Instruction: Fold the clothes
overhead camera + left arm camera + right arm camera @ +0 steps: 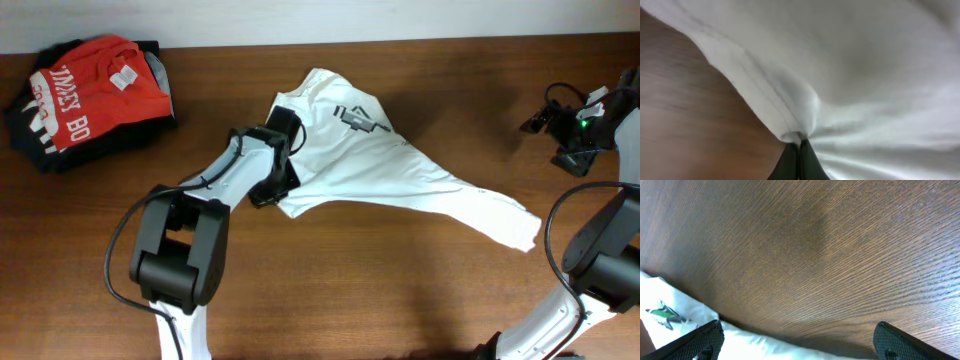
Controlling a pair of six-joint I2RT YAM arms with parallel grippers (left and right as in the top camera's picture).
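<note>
The white T-shirt [390,170] lies spread and crumpled on the middle of the wooden table, its small dark emblem [355,118] facing up near the far edge. My left gripper [272,192] sits at the shirt's left edge. In the left wrist view its fingers [800,146] are shut on a pinched fold of the white cloth [865,75]. My right gripper [540,120] is at the far right, apart from the shirt. In the right wrist view its fingers [799,330] are wide open and empty above bare wood, with the shirt [765,347] low in view.
A red shirt with white lettering [95,85] lies on dark folded garments [30,140] at the back left. The table's back edge [400,40] meets a pale wall. Bare wood [380,290] lies in front of the shirt.
</note>
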